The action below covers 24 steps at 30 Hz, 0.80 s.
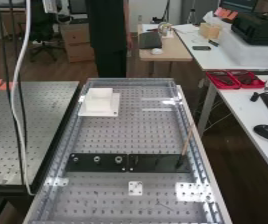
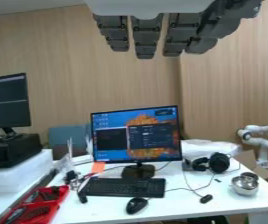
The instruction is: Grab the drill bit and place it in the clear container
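Hand (image 2: 146, 35), one, dark grey: nearest the wrist camera; fingers extended, well open, nothing seen in their hold. Perforated benches (image 1: 98, 202), two, metal, side by side. Small pale plate (image 1: 136, 188), one, flat on the right-hand bench's near part. Dark plates (image 1: 156, 163), two, end to end across the bench; three round metal fittings (image 1: 97, 159) in a row on the left one. Slender rod (image 1: 186, 141), one, tan above, dark at its foot, tilted, at the right-hand plate's outer end; whether this is the drill bit cannot be told. White block (image 1: 99, 98), one, on a square white base (image 1: 109, 111), toward the bench's far end.
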Tool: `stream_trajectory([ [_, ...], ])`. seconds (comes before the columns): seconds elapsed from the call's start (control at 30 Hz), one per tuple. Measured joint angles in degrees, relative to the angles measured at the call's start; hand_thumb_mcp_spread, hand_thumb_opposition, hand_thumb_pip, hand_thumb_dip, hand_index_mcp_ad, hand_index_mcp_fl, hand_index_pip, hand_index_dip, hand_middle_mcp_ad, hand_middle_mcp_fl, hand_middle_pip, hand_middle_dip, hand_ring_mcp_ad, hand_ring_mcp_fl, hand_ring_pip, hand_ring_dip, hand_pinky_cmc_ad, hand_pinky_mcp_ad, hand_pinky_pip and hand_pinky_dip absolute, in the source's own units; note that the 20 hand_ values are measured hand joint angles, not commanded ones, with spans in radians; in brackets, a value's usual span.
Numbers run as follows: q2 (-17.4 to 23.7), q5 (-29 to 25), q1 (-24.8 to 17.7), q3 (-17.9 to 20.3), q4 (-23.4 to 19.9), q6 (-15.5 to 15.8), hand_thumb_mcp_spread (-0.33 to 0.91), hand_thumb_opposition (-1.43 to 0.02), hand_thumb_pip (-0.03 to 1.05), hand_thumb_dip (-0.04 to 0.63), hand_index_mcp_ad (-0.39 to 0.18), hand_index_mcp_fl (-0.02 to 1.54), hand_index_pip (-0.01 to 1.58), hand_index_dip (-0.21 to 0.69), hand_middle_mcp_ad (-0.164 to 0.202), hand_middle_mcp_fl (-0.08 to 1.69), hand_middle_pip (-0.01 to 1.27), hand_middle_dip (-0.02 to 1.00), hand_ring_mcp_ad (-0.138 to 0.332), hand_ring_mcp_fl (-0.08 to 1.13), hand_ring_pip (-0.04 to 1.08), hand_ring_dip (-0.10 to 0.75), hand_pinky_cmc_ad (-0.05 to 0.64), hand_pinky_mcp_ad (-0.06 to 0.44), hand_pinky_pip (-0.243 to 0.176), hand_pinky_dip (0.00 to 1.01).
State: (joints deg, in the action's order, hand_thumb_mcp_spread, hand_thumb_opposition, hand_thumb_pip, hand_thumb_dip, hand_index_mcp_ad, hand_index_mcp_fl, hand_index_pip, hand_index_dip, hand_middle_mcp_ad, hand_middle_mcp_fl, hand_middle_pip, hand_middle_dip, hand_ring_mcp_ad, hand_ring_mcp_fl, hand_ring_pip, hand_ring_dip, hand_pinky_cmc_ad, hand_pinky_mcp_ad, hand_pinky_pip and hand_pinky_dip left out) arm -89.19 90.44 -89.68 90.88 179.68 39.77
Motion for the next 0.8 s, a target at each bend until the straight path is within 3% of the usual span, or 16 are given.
stream_trajectory([
  [0.13,-0.01,-0.48,0.0,0.17,-0.07,-0.3,-0.01,0.0,0.01,0.012,0.021,-0.01,0.01,0.019,0.061,0.0,0.02,0.03,0.075,0.0,0.01,0.012,0.014,0.01,-0.01,0.02],
  [0.23,-0.05,-1.28,-0.06,0.35,-0.15,-0.5,0.08,-0.21,0.22,0.012,0.044,-0.01,0.01,0.019,0.058,0.01,0.06,0.03,0.073,0.0,0.0,0.009,0.01,0.012,-0.01,0.02],
  [0.27,-0.08,-1.67,-0.05,0.42,-0.22,-0.55,0.11,-0.28,0.24,0.012,0.052,-0.01,0.02,0.019,0.061,0.01,0.07,0.03,0.075,0.0,0.02,0.009,0.024,0.017,-0.01,0.04],
  [0.43,-0.26,0.27,0.17,0.93,-0.75,-0.97,0.12,-0.51,0.24,0.01,0.059,-0.01,0.05,0.019,0.061,0.01,0.11,0.03,0.106,0.0,0.06,-0.014,0.113,0.038,-0.019,0.07],
  [0.47,-0.37,0.4,0.33,1.22,-1.02,-1.21,0.12,-0.52,0.24,0.012,0.056,-0.01,0.05,0.019,0.061,0.0,0.11,0.03,0.101,0.0,0.05,-0.016,0.122,0.056,-0.026,0.07],
  [0.6,-0.87,-0.55,0.64,2.12,-1.72,-2.15,0.12,-0.56,0.25,0.012,0.063,-0.01,0.06,0.019,0.073,0.01,0.12,0.03,0.152,0.0,0.06,-0.017,0.162,0.101,-0.044,0.1],
  [0.8,-1.99,-1.76,1.02,3.58,-2.74,-4.12,0.12,-0.59,0.25,0.012,0.086,-0.01,0.07,0.019,0.093,0.0,0.14,0.03,0.166,-0.01,0.08,-0.021,0.188,0.119,-0.042,0.12],
])
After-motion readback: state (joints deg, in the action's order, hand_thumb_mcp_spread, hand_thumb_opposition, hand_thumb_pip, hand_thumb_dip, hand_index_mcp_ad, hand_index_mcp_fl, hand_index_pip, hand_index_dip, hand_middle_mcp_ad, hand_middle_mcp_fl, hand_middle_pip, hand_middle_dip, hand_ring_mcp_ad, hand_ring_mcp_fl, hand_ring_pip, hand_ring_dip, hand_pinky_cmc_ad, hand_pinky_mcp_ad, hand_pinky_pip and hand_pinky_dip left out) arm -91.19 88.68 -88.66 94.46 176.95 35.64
